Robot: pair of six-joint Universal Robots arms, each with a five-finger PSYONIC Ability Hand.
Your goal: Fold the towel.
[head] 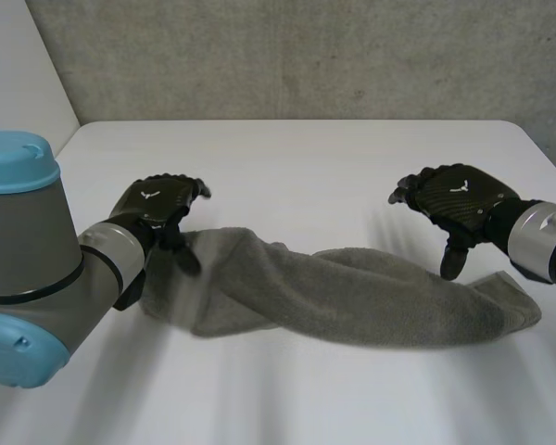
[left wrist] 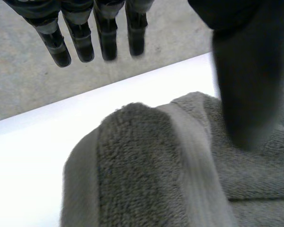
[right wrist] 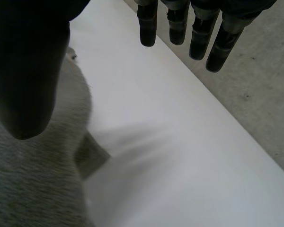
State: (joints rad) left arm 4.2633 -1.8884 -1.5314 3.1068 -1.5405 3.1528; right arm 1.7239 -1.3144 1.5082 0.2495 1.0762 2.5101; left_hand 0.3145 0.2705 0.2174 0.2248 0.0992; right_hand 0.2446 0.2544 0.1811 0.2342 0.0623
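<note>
Grey towel (head: 352, 297) laid bunched lengthwise beneath both hands, left hand (head: 157, 209) held wide open over one end, right hand (head: 459, 199) held wide open above the other, white table (head: 306, 167) underneath, grey wall (head: 306, 56) behind.

Place: a robotics lab or test cell is indicated.
Work surface: a plain white table (head: 296, 158) is set close against the wall, with a single grey towel (head: 352, 297) laid on it as the test piece.
Backdrop: a rough, speckled grey concrete wall (head: 287, 56) is seen behind the table, and a smooth pale panel (head: 18, 65) at its left side.
Machinery: two industrial arms with grey joints and light-blue caps are reached over the table, the left arm (head: 37, 278) ended by a black left hand (head: 157, 209), the right arm (head: 547, 241) by a black right hand (head: 454, 199).
</note>
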